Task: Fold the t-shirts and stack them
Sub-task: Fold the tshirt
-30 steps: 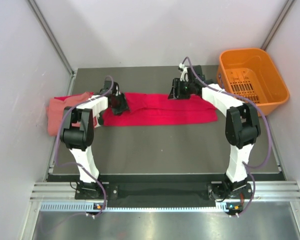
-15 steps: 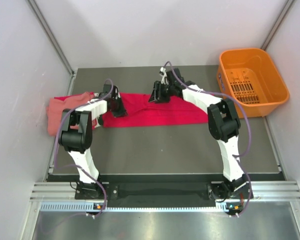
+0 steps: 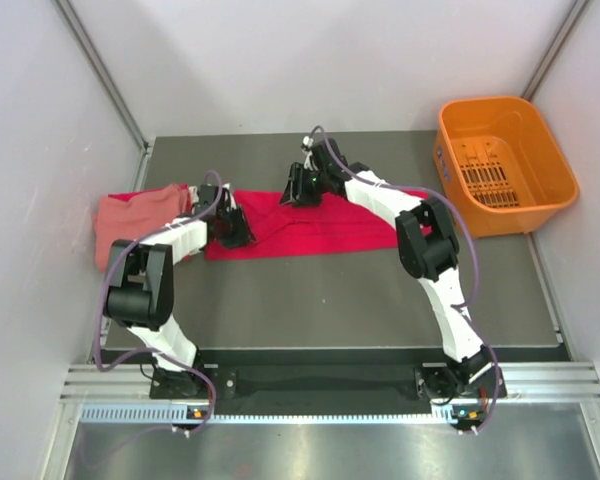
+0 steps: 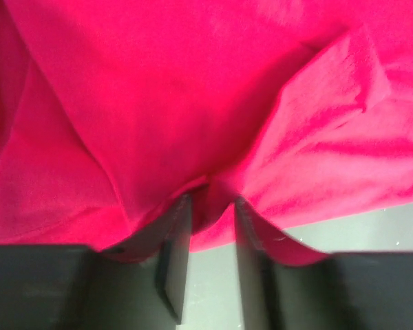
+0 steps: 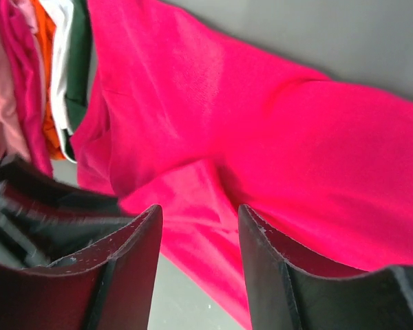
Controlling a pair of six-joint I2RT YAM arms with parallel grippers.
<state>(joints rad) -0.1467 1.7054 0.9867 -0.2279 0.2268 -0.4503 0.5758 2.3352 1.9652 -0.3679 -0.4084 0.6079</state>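
A crimson red t-shirt [image 3: 325, 228] lies as a long band across the back of the table. It fills the left wrist view [image 4: 193, 103] and the right wrist view [image 5: 275, 137]. My left gripper [image 3: 235, 230] is at its left end, part open over the red cloth [image 4: 208, 203]. My right gripper [image 3: 296, 187] hangs over the shirt's back edge with its jaws wide apart [image 5: 196, 216] and nothing between them. A salmon pink t-shirt [image 3: 130, 218] lies at the far left. The right wrist view shows pale [image 5: 60, 41] and dark green [image 5: 79, 62] layers beside it.
An orange plastic basket [image 3: 485, 103] stands at the back right corner. The dark table [image 3: 330, 300] spreads bare in front of the shirt. White walls close in on the left, back and right.
My right arm has swung left along the shirt's back edge, from right of centre to the middle. The left gripper has stayed at the left end, shifting slightly.
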